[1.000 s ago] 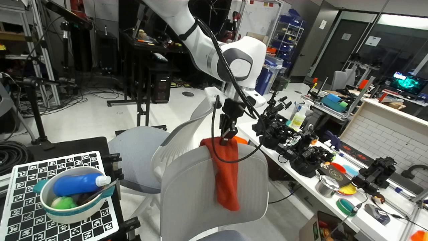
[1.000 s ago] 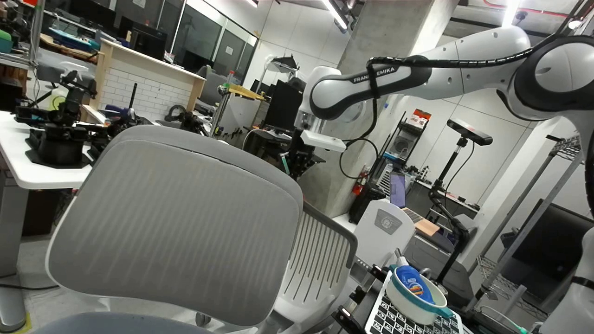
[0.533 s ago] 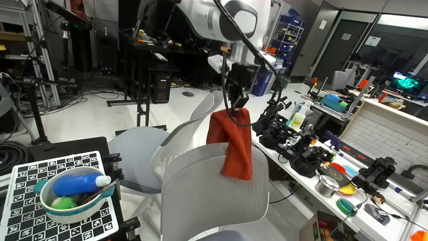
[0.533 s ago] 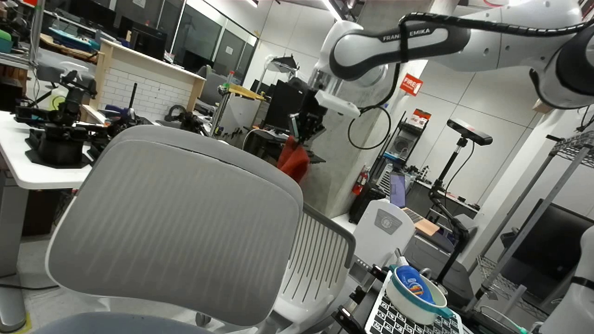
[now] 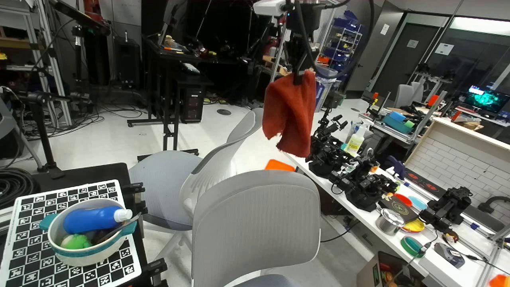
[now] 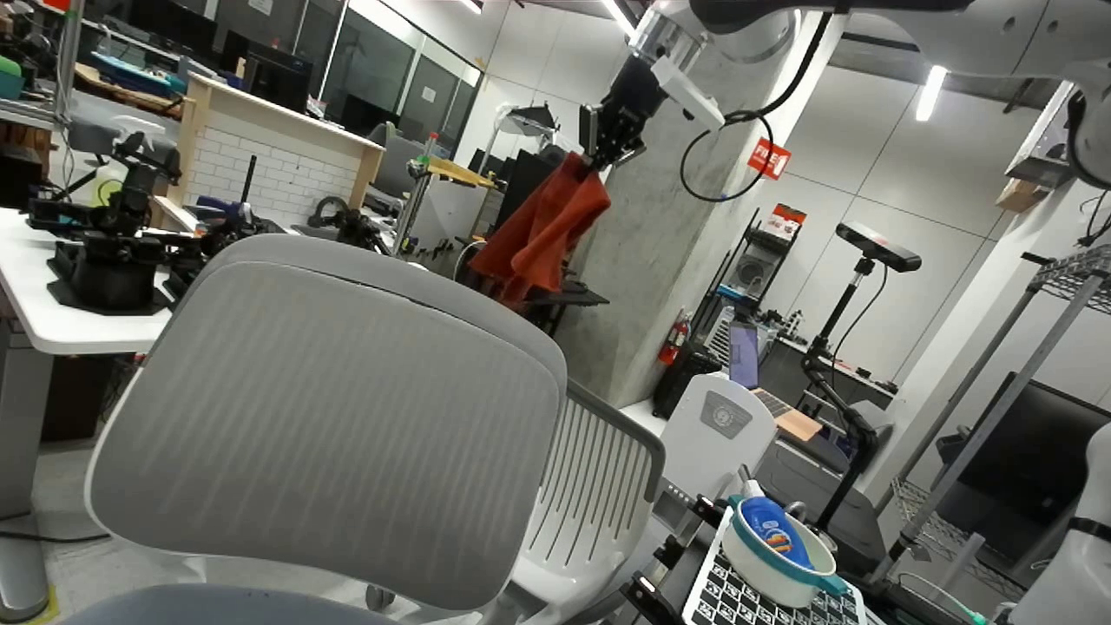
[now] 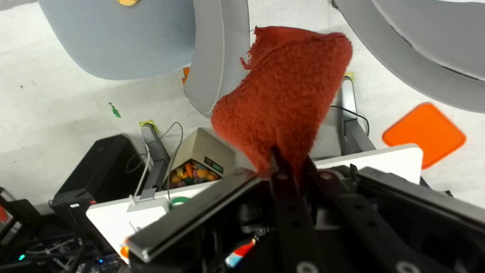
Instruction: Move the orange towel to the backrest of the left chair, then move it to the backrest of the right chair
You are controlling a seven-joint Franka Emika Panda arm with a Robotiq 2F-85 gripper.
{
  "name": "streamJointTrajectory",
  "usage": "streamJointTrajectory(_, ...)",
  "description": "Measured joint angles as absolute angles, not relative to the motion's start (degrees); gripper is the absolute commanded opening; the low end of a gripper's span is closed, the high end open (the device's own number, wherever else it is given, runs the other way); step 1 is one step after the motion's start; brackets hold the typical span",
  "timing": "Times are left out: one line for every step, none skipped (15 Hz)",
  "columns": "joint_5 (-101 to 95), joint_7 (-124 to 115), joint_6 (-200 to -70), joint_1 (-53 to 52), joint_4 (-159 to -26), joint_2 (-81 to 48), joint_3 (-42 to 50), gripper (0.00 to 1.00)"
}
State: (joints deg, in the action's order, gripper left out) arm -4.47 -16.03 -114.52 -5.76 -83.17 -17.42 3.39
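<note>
- Two slim black metal fingers (image 7: 286, 193) of the gripper (image 7: 292, 156) are brought nearly together, pinching cloth between their tips and grasping nothing else that I can see.
- The rust-orange terry-cloth towel (image 5: 295, 115) hangs from that pinch in mid-air; in an exterior view it shows above the nearer backrest, seemingly apart from both chairs.
- Handling, as I judge it: light, limp, not fragile, with a fuzzy pile that should grip well. It will likely swing and fold as the arm moves, and its frayed edge could catch on a rim.
- The best hold is probably a pinch near the middle, letting both halves fall either side of a backrest. Whether the present pinch is central, I cannot tell.
- Farther out stand the nearer grey chair with a mesh backrest (image 5: 257, 227) and the second grey chair with a ribbed white back (image 5: 215, 167). Which counts as left, the pictures do not settle.
- A second ago the towel lay down the nearer chair's backrest; now that backrest is bare, and gripper and towel are higher and farther right in that exterior view. The chairs look unmoved.
</note>
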Motion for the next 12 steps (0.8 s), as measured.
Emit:
streamJointTrajectory(-4.1,-14.6,-114.1,-5.6,-81.7,-17.5,3.0,0.02)
streamJointTrajectory(-3.8,-13.4,-113.8,-5.6,-80.1,-17.8,2.5,0.02)
streamJointTrajectory(-3.5,-12.4,-113.7,-5.7,-78.5,-18.2,1.8,0.02)
streamJointTrajectory(-3.3,-11.5,-113.6,-5.7,-76.9,-18.8,1.0,0.02)
streamJointTrajectory(-3.2,-10.8,-113.5,-6.0,-75.3,-19.5,0.1,0.02)
streamJointTrajectory(-3.2,-10.3,-113.5,-6.4,-73.7,-20.5,-0.7,0.02)
streamJointTrajectory(-3.2,-10.0,-113.4,-6.9,-72.1,-21.6,-1.6,0.02)
streamJointTrajectory(-3.2,-9.8,-113.4,-7.7,-70.6,-22.9,-2.3,0.02)
streamJointTrajectory(-3.2,-9.7,-113.3,-8.5,-69.4,-24.1,-2.9,0.02)
streamJointTrajectory(-3.3,-9.7,-113.3,-9.5,-68.3,-25.5,-3.3,0.02)
streamJointTrajectory(-3.5,-9.7,-113.2,-10.6,-67.5,-26.9,-3.5,0.02)
streamJointTrajectory(-3.7,-9.7,-113.2,-11.5,-67.0,-28.2,-3.6,0.02)
